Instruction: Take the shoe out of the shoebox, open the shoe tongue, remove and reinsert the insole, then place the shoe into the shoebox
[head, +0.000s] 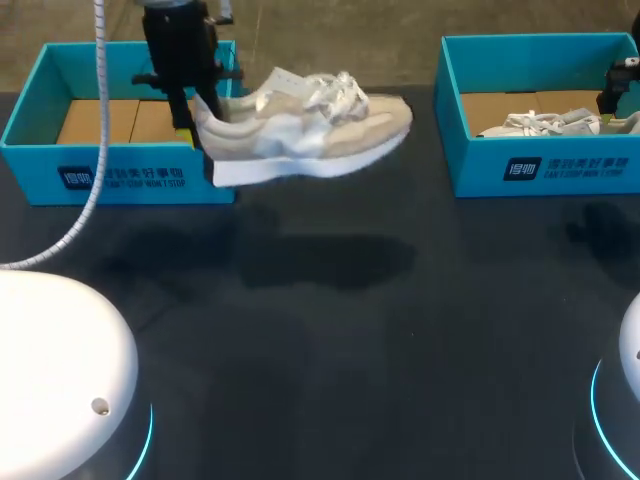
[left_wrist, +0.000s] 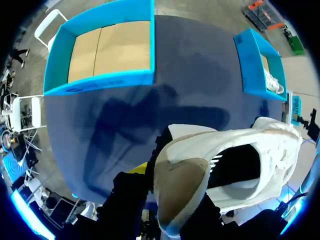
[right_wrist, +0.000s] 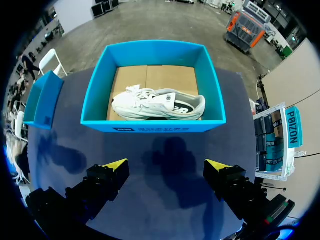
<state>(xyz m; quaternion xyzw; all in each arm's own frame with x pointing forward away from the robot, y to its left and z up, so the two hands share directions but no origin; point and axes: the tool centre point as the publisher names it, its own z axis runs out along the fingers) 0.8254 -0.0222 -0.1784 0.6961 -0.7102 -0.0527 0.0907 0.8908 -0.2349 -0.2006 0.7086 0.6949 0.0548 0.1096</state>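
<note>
Left side first: the left claw (head: 192, 122) is pinching the shoe (head: 310, 135) by its heel, holding it in the air just beside the blue box (head: 120, 178), toe pointing right. It's beige and white with silver panels and loose laces. Looks light and soft on top, so the stiff heel seems the safest hold. On the right, the right claw (right_wrist: 167, 170) hangs spread wide before the second box (right_wrist: 150, 122)

Beige-and-white sneaker (head: 305, 125) hanging level above the table, toe pointing right, laces loose, heel pinched in left gripper (head: 195, 120). Teal shoebox (head: 120, 178) sitting open beside the heel, cardboard floor showing.
</note>
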